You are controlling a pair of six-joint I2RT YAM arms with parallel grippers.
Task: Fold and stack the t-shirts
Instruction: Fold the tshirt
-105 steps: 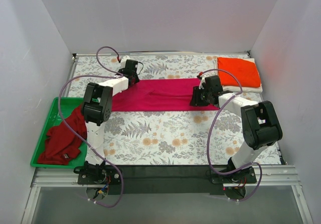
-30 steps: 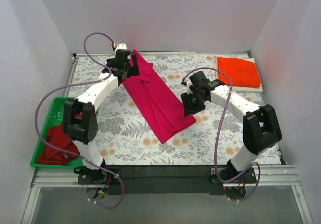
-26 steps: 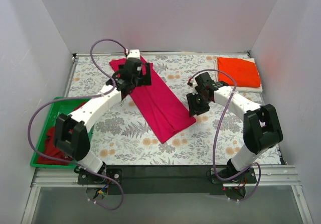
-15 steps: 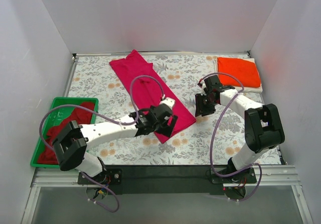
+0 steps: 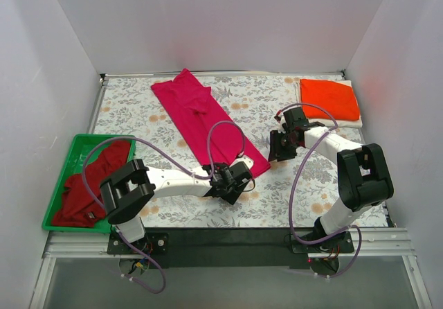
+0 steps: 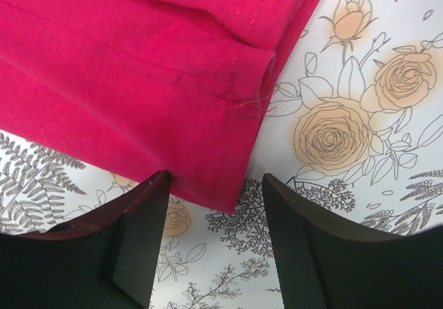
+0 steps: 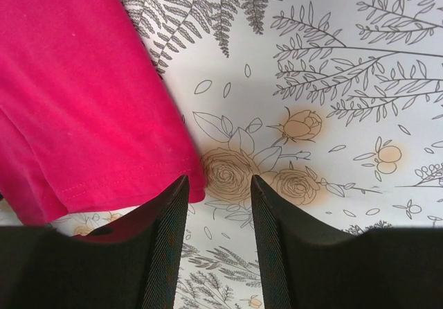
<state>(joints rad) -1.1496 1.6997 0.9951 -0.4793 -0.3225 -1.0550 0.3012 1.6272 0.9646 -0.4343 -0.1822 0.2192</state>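
Observation:
The magenta-pink t-shirt (image 5: 208,122), folded into a long strip, lies diagonally from the back left to the table's middle. My left gripper (image 5: 234,181) is open, low over the strip's near corner (image 6: 228,198), which lies between the fingers' tips. My right gripper (image 5: 275,149) is open just right of the strip's near right corner (image 7: 187,177). The orange-red t-shirt (image 5: 329,98) lies folded on the folded white t-shirt (image 5: 335,122) at the back right. The darker red t-shirt (image 5: 86,184) is crumpled in the green tray (image 5: 77,145).
The table wears a floral cloth (image 5: 311,184). White walls close the back and both sides. The green tray sits at the left edge.
The strip was turned from lying across the table to diagonal. My left gripper let go of its far end and moved to its near corner. My right gripper let go and stays beside it.

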